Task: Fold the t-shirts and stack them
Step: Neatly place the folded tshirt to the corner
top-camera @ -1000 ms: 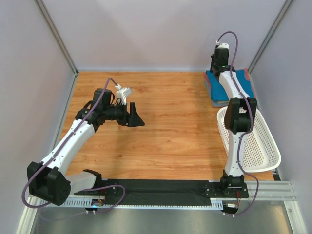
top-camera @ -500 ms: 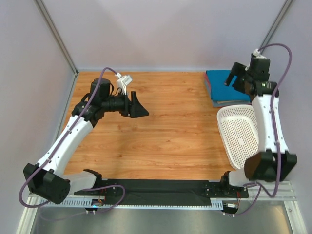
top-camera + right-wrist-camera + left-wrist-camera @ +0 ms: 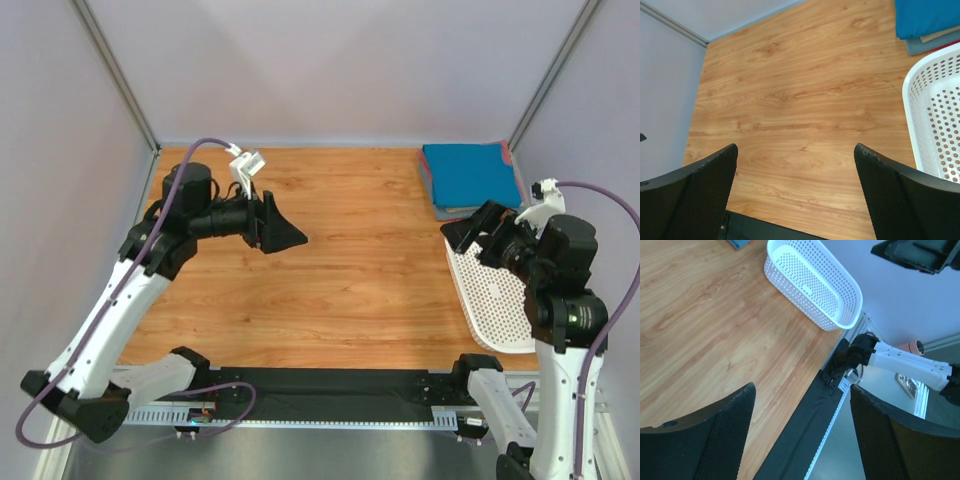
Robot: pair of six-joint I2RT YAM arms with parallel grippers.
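Right arm pulled back from the far corner, right pincer (image 3: 468,235) opened wide and empty.

Both arms hang over the wooden tabletop (image 3: 350,280): the right arm is now folded in at the near right, the left arm reaches over the left half, barely shifted. The white basket (image 3: 495,300) lies along the right side, with the right pincer above its far left rim. The t-shirts (image 3: 470,175) sit folded in one pile at the far right corner, just beyond the basket, apart from both arms: teal on top, grey-blue beneath, a sliver of salmon-red at the right edge. The left pincer (image 3: 288,228) is spread too, holding nothing. The likely risk is the right arm: swinging this close, it could clip the basket rim and shove it into the pile, skewing the layers.
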